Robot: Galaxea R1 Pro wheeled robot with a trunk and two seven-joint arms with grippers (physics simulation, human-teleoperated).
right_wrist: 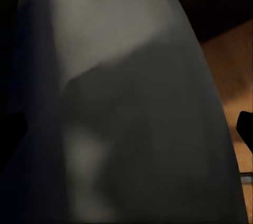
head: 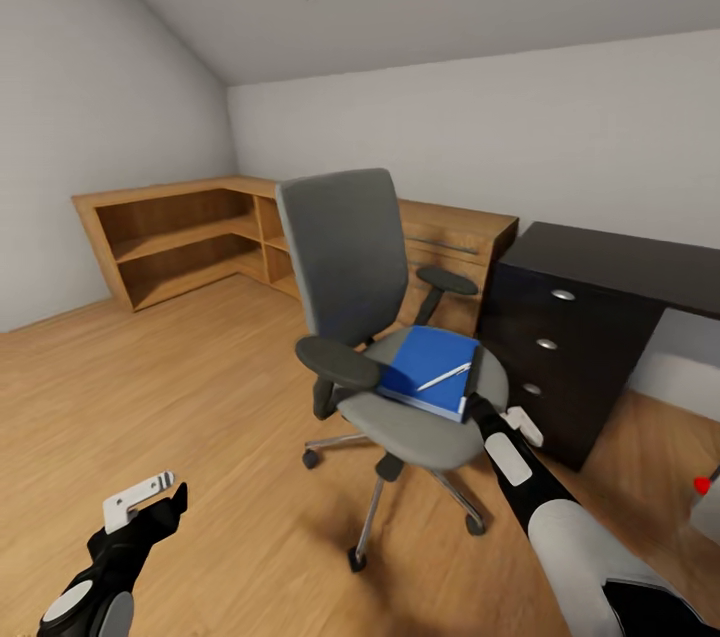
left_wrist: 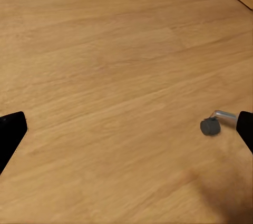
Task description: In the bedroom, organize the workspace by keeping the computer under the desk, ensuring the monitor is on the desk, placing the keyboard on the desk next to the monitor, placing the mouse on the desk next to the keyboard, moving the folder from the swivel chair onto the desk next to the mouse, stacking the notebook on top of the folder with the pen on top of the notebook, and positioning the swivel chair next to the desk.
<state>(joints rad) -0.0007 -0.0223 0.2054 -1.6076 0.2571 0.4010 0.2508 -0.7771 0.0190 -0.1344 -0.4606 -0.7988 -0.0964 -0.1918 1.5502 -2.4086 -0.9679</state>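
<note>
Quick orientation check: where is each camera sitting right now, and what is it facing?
Head: high, looking down at the swivel chair carrying the folder and pen; both arms show.
Left wrist: low, facing the floor; dark fingertips at the edges.
Right wrist: close against the chair's grey seat.
Shared: a chair castor, in the head and left wrist views.

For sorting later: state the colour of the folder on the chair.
Bright blue folder, white page edges; head view shows it best.

- Chair (head: 345, 247): grey padding, black armrests, chrome legs, dark castors.
- Folder (head: 425, 367): bright blue, white page edges.
- Pen (head: 444, 377): white-silver.
- Desk (head: 600, 262): glossy black; 3 silver knobs.
- Low cabinet (head: 180, 217): light oak.
- Floor (left_wrist: 116, 66): pale wood grain.
- Walls (head: 520, 127): light grey.
</note>
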